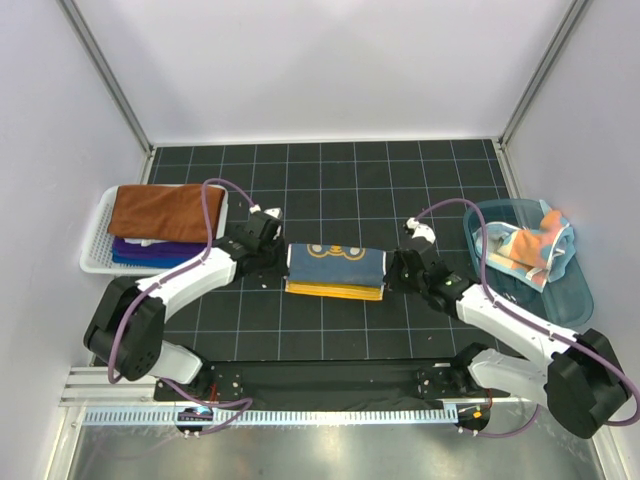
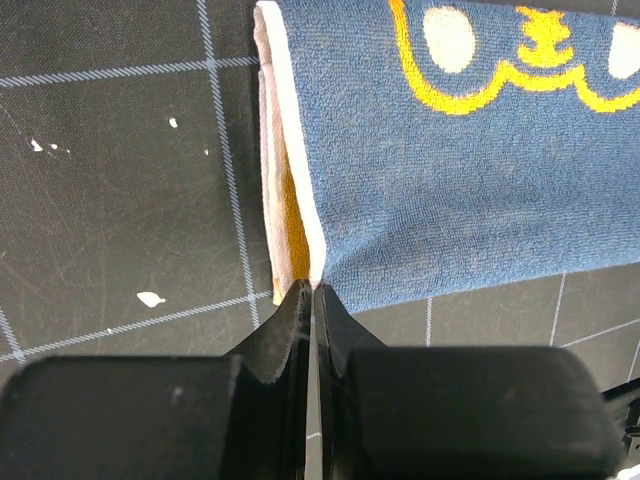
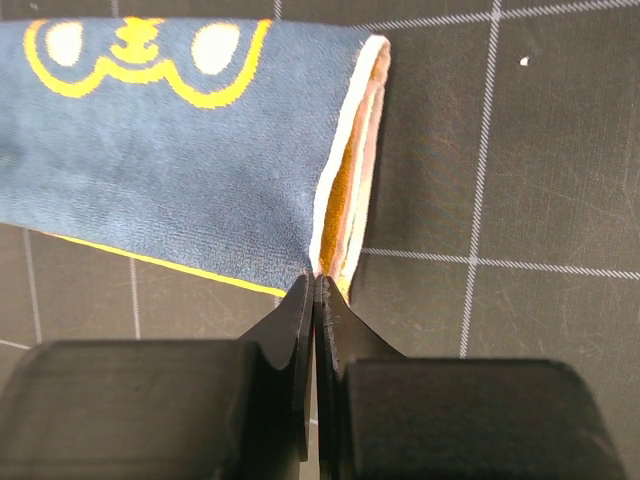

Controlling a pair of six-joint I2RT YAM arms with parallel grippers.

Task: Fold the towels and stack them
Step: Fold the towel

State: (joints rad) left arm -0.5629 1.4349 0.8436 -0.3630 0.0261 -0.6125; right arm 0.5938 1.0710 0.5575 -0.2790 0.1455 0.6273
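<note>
— Progress on the towels, roughly?
— Abt halfway, I'd say. Blue towel [image 1: 335, 262] w/ yellow bear face lies folded flat mid-worktop, between the two arms. White basket [image 1: 97, 252] at far left holds a neat stack: rust-brown towel [image 1: 160, 212] on top, purple towel [image 1: 140, 245] under it, sth blue below that.
— Hands?
— Left hand [image 2: 312, 290] is pressed together, pinching a corner at the blue towel's left end. Right hand [image 3: 314, 280] same, nipping a corner at the right end. Both sit low, by the cloth.
— What's left, then?
— Prob. one more fold or a carry over to the stack; can't tell which. After that, the loose towels [image 1: 525, 250] in the teal tub [image 1: 578, 300] on the right: orange, white, light blue, all crumpled, none folded yet.
— Surface n room?
— Worktop [image 1: 400, 180] is a black mat w/ thin white grid lines, some scuffs and white specks close up. Plain white walls [image 1: 330, 70] on three sides, metal posts [image 1: 107, 75] at the far corners.
</note>
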